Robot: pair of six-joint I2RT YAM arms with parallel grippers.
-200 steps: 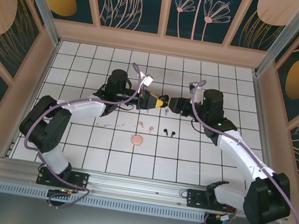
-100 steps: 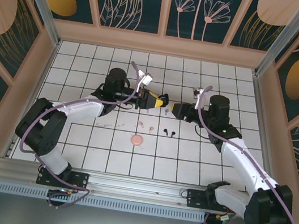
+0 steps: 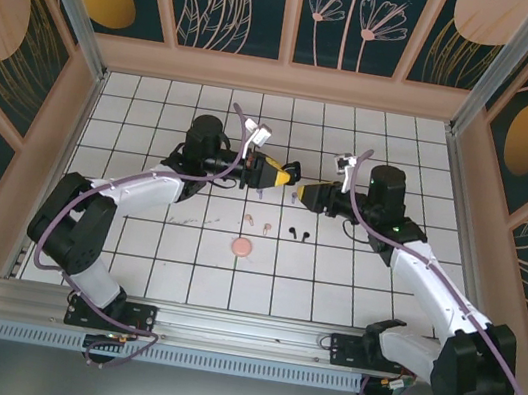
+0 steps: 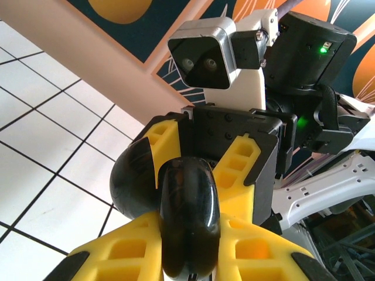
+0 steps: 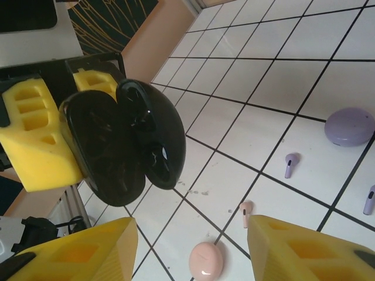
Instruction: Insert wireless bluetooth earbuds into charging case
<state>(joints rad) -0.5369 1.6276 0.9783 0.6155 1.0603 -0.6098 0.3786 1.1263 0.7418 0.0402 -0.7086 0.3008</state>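
My left gripper (image 3: pixel 284 174) is shut on the black charging case (image 5: pixel 123 146), held up off the floor with its lid hinged open. The case (image 4: pixel 188 205) sits edge-on between my yellow left fingers (image 4: pixel 117 254). My right gripper (image 5: pixel 190 228) is open with nothing between its fingers, a short way from the case and facing it (image 3: pixel 303 196). On the tiles lie two black earbuds (image 3: pixel 291 230), two pale pink earbuds (image 3: pixel 249 219) and two lilac earbuds (image 5: pixel 290 164). One pink earbud (image 5: pixel 246 211) lies just ahead of my right finger.
A closed pink case (image 3: pixel 241 248) rests on the tiles near the pink earbuds, seen also below my right gripper (image 5: pixel 206 261). A closed lilac case (image 5: pixel 350 126) sits beyond the lilac earbuds. Walls ring the tiled floor (image 3: pixel 132 257).
My right gripper has shifted slightly toward the nearer side, its jaws a little narrower. The left gripper keeps its hold and has tilted slightly.
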